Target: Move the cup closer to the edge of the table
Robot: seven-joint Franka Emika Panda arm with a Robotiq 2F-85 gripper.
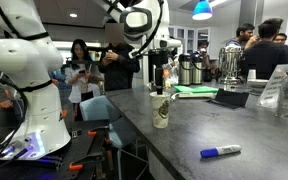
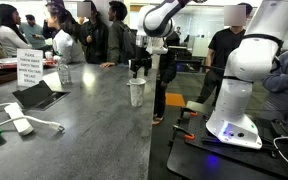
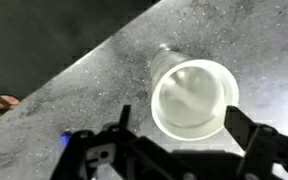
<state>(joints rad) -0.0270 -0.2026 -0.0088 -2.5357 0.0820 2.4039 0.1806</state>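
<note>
The cup (image 1: 161,110) stands upright on the dark grey table (image 1: 219,125), a short way in from its straight edge. It shows in both exterior views (image 2: 136,93), on the table (image 2: 94,135). In the wrist view I look down into its open pale rim (image 3: 192,97), with the table (image 3: 99,95) around it. My gripper (image 3: 181,128) is open and empty, one black finger on each side of the rim. In the exterior views the gripper (image 1: 163,78) (image 2: 141,68) hangs straight above the cup, just over its top.
A blue-capped marker (image 1: 220,152) lies near the table's edge. Steel coffee urns (image 1: 229,62) and a dark table flap (image 2: 39,96) with a sign (image 2: 29,68) stand farther in. The arm's white base (image 2: 234,95) stands beside the table; people stand behind.
</note>
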